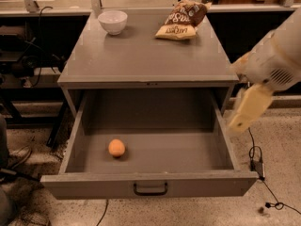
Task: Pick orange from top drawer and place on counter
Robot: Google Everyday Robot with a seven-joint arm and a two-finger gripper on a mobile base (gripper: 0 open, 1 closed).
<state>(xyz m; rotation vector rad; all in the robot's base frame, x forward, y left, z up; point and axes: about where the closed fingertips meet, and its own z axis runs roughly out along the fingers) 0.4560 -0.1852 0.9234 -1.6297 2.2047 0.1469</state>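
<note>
Lying left of centre on the floor of the open top drawer, the orange sits between eight and nine o'clock from the gripper, which hangs above the drawer's right wall, not holding the fruit; the gripper stands fully open.

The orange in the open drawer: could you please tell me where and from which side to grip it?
Grip the orange across its middle, coming straight down: it is round and lies alone on the drawer floor, apart from the walls. The gripper hangs at the drawer's right side.
</note>
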